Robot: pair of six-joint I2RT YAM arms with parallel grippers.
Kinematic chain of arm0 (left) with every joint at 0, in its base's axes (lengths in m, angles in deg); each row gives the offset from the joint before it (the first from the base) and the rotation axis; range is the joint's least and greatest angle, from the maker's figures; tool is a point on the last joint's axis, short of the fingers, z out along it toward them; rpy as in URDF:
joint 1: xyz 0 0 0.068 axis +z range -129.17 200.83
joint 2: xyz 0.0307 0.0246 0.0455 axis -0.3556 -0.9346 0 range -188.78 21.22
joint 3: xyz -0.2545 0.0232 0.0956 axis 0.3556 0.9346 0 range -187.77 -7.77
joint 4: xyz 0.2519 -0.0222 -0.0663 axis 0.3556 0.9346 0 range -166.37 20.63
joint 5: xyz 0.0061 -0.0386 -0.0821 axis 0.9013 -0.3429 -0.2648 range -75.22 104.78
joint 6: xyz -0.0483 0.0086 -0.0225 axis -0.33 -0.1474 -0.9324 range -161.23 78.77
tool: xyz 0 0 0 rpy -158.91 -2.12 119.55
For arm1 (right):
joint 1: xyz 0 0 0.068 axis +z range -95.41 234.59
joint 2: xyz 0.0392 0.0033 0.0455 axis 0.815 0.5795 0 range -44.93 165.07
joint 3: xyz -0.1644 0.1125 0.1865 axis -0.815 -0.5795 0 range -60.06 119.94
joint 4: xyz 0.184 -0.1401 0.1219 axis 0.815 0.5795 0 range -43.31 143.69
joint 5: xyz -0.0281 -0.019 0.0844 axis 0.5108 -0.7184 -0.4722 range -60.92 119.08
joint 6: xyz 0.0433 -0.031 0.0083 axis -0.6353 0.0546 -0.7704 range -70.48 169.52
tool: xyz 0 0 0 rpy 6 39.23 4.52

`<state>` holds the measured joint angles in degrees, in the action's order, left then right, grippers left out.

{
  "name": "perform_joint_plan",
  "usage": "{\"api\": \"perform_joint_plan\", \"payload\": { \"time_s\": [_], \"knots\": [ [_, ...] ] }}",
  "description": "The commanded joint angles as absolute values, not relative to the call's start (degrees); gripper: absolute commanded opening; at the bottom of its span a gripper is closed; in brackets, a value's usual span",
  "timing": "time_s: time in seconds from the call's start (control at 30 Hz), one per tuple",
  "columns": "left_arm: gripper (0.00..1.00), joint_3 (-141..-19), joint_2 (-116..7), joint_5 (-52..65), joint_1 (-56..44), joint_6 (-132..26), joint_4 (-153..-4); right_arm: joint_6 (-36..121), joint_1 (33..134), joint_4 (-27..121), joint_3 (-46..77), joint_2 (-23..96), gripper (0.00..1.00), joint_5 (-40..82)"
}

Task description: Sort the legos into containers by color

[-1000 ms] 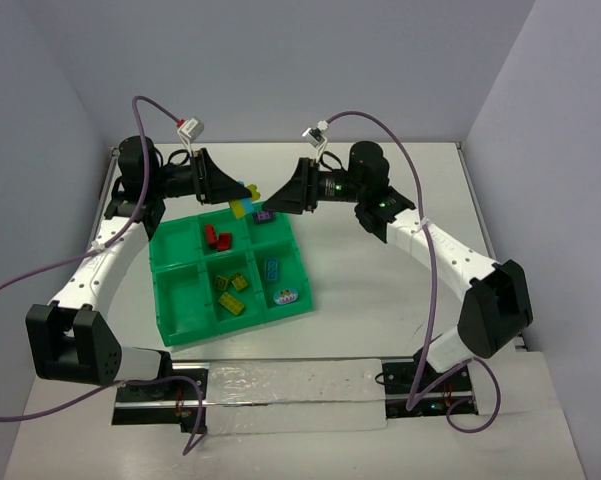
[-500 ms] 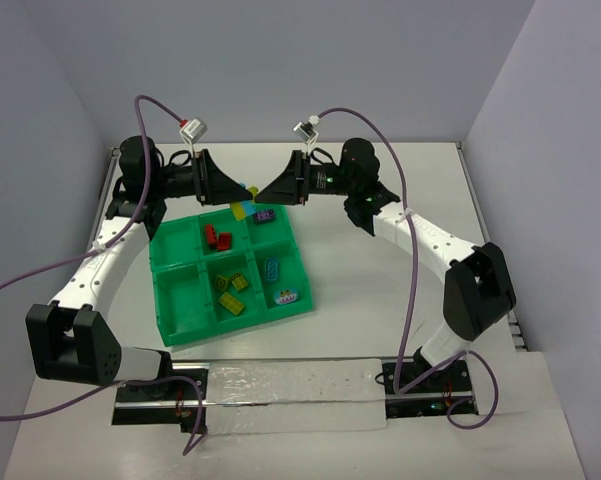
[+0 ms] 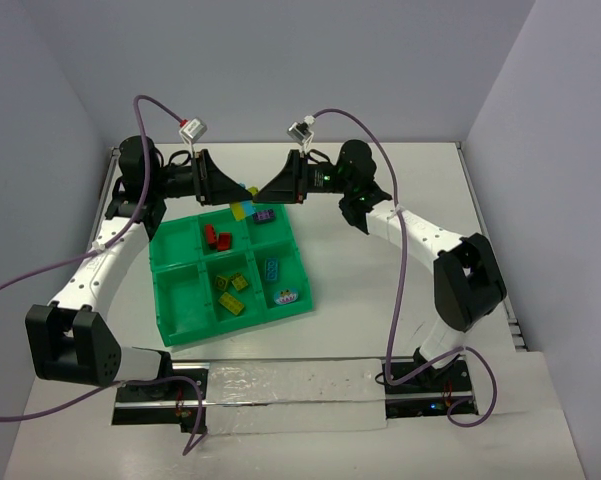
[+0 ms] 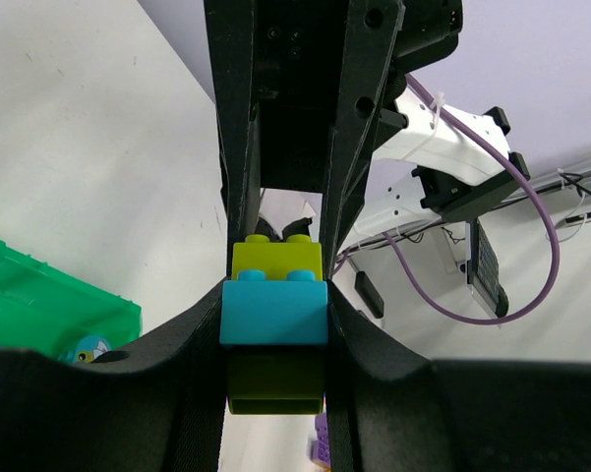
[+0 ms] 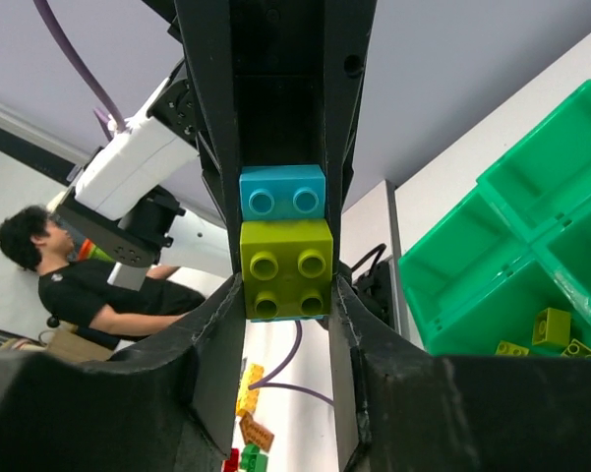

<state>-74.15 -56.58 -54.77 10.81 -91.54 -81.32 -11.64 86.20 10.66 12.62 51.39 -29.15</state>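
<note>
Overhead: both claws locked on one joined stack of bricks

One white counter [image 3: 380, 300] carries everything. Two arms are out. My left arm [image 3: 105, 255] and right arm [image 3: 420, 235] reach in from their own sides and meet nose to nose above the far wall of the tray [image 3: 195, 333].

There is one tray, bright green, with six compartments. It sits between the arms, near enough for either to drop into.

Two claws, both clamped.
- The left claw [image 4: 275, 305] is closed down on the light blue brick [image 4: 273, 313].
- The right claw [image 5: 285, 290] is closed tight on the yellow-green brick [image 5: 285, 267].

The bricks touch and look stuck together, though I can't tell how the studs lock. My reading of this two-sided hold is that one arm alone can't split a joined stack. Each claw has taken one colour, so a pull apart would help free them for sorting. The risk I see is a brick popping loose and falling outside the tray.

Bricks in the tray, counted from the overhead view:
- red bricks [image 3: 217, 237]: two as far as I can tell, in one far compartment.
- purple brick [image 3: 265, 216]: one, in the far right compartment.
- yellow-green pile [image 3: 232, 290]: two or three in the near middle, too small to count surely.
- blue brick [image 3: 272, 268]: one, at the near right, with a pale printed piece [image 3: 286, 297] just beside it.
- A yellow piece [image 3: 242, 209] shows at the far wall, but it is part of the held stack, not in the tray.

At least one left compartment looks bare.
</note>
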Motion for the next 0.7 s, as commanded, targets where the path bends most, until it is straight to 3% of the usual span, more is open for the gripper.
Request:
{"api": "perform_joint_plan", "payload": {
  "time_s": [0.0, 0.13, 0.23, 0.67],
  "knots": [
    [0.25, -76.9, -55.8, -54.6, 10.4, -87.9, -79.8, -13.5, 86.8, 5.2, 13.1, 50.4, 0.0, -29.2],
    [0.73, -77.7, -55.9, -53.9, 10.4, -86.7, -77.7, -13.3, 86.8, 5.0, 11.4, 49.6, 0.0, -28.3],
    [0.84, -77.9, -55.9, -53.4, 10.4, -85.9, -76.6, -13.2, 86.7, 5.1, 10.9, 49.3, 0.0, -28.0],
    [0.81, -75.5, -53.3, -52.6, 11.1, -82.5, -70.2, -13.2, 86.1, 5.1, 8.8, 48.5, 0.0, -26.9]
  ]
}}
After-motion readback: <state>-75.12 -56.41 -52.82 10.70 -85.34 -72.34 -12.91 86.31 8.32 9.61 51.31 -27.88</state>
